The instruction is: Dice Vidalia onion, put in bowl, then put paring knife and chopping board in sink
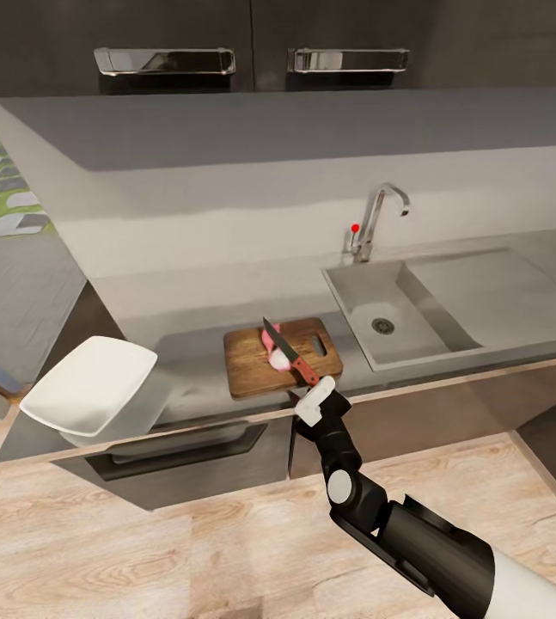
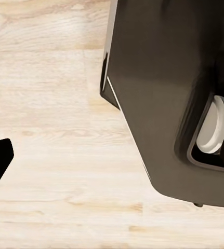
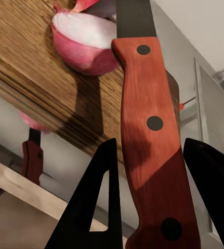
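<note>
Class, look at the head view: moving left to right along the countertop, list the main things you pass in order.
Bowl → chopping board → sink with its drain, → flat drainboard. The onion lies on the board and my right gripper holds the knife over it, so they have no separate place in the order.

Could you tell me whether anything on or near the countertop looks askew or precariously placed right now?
Yes: the white squarish bowl sits tilted at the left end of the grey countertop, overhanging its edge, so it could slip. The dark brown wooden chopping board, pink onion pieces and red-handled paring knife look normal.
</note>
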`<state>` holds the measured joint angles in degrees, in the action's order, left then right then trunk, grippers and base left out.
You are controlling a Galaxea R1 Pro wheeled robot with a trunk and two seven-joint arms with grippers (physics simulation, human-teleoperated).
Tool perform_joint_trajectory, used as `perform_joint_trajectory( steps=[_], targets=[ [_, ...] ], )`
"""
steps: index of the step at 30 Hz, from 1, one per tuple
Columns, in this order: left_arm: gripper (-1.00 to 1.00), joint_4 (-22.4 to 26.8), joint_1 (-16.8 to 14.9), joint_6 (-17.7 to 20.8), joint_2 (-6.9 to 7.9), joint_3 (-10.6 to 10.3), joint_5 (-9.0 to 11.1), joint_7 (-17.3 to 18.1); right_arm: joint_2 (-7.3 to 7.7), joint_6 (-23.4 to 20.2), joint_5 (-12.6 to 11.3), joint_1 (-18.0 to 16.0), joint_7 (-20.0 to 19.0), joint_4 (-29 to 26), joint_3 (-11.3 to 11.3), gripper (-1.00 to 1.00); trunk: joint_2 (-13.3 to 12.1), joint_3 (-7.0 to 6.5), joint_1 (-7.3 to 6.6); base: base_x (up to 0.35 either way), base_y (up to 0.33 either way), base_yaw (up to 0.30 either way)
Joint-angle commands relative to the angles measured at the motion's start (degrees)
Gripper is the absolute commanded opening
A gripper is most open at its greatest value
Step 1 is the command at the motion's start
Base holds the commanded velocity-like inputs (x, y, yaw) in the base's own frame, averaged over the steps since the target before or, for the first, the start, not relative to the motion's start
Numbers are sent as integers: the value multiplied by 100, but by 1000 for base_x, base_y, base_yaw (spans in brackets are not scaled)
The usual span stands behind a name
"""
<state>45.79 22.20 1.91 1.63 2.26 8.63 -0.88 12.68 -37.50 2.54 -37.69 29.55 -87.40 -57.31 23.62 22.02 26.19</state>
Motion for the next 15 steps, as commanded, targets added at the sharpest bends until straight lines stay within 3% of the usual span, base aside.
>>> perform_joint_trajectory(
  steps=[1,15],
  targets=[
    [100,14,3,20,-1,-6,60,-9,3,-47,28,-9,16,-5,-17,-100,10,9,3,0,0,0],
    [100,9,3,20,2,-6,60,-9,4,-47,28,-8,16,-5,-17,-100,10,9,3,0,0,0]
  ],
)
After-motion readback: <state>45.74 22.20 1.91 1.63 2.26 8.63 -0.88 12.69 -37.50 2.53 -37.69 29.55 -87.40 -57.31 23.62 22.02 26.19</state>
